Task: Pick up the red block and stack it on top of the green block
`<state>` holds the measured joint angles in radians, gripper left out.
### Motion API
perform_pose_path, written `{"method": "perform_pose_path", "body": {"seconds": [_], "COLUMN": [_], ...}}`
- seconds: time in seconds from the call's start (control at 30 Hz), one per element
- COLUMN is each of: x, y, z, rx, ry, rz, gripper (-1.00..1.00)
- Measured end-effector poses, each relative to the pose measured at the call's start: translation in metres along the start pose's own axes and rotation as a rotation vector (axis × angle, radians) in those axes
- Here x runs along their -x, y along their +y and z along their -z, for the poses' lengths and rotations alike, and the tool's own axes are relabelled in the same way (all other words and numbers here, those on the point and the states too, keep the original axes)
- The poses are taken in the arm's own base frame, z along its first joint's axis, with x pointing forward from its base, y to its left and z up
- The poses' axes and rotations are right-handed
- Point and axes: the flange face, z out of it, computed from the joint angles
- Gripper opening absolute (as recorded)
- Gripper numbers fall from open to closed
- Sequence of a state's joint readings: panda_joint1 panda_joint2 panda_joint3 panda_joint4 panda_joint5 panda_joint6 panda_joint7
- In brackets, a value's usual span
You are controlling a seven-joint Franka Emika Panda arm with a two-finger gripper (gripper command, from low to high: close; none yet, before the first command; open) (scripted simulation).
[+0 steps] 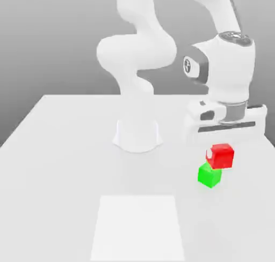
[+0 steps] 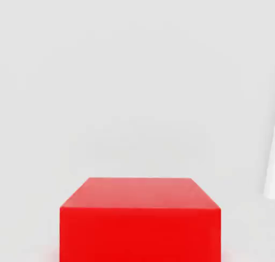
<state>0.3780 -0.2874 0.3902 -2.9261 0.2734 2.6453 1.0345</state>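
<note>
Gripper (image 1: 220,148): finger state cannot be told. Red block (image 1: 221,156) sits directly beneath it, atop green block (image 1: 209,175) but offset toward far right. Risk: overhang may tip red off during retreat

White counter (image 1: 64,164). Robot base (image 1: 137,135) sits near its middle. Paler square patch (image 1: 138,226) lies flat at the near edge. Green block (image 1: 209,175) rests on it toward the exterior view's right, red block (image 1: 221,155) touching it, seemingly partly on top.
</note>
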Motion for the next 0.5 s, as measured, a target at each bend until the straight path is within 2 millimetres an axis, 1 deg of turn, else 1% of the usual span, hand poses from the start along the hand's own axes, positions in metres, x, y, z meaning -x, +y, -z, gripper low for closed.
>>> {"method": "perform_pose_path", "body": {"seconds": [0.03,0.07,0.1,0.3,0.4,0.43,0.5], "x": [0.013,0.021,0.024,0.023,0.026,0.027,0.027], "y": [0.006,0.011,0.014,0.016,0.017,0.017,0.017], "z": [-0.001,-0.004,-0.008,-0.044,-0.064,-0.069,-0.069], "rx": [0.003,0.007,0.013,0.026,0.017,0.012,0.012], "ry": [0.007,0.015,0.023,0.044,0.032,0.026,0.026], "rz": [0.032,0.055,0.065,0.074,0.078,0.077,0.077], "gripper": [-1.00,-1.00,-1.00,-1.00,-1.00,1.00,1.00]}}
